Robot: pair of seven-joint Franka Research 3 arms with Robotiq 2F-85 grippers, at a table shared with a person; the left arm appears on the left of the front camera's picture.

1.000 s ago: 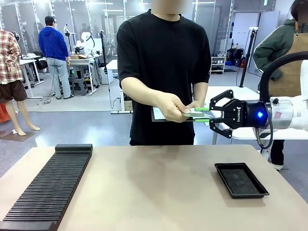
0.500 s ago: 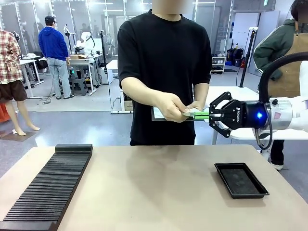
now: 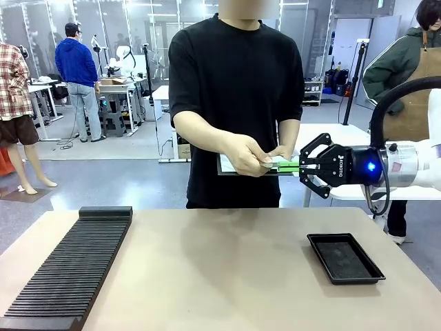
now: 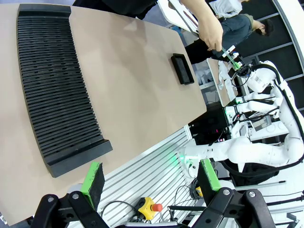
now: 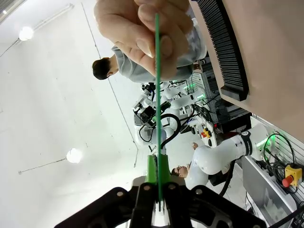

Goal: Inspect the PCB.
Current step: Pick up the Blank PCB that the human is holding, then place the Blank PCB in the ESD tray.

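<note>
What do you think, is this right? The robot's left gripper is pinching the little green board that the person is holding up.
Not quite: it's the right gripper, not the left, pinching the PCB that the person's hand is holding up. The front view shows that arm coming in from the right side. The left gripper is open with nothing in it.

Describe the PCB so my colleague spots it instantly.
Find the person standing across the table. In front of their waist, their hand and the right end effector both grip the PCB: a thin green board held in mid-air, unlike the black tray lying on the table.
</note>
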